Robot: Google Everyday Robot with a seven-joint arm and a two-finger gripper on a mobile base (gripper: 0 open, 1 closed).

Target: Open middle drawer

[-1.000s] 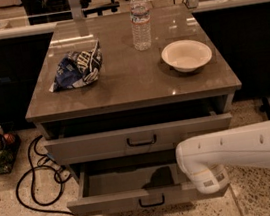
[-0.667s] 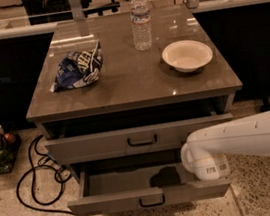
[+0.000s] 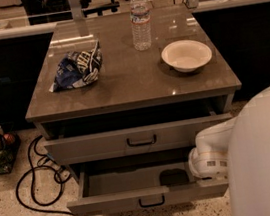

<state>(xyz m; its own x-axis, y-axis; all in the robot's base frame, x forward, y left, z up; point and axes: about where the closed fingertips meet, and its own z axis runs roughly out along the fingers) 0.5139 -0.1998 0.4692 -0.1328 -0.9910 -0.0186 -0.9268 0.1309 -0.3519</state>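
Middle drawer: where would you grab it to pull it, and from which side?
By the small dark loop handle at the centre of the front of the middle drawer, coming straight from the front; the rest of that front is flat, but its top edge offers another hold. The end effector is at the drawer's right end, just behind the front.

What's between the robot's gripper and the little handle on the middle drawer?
Just bare drawer. The camera view shows the gripper at the right end of the middle drawer, with only its empty tray and front before the handle.
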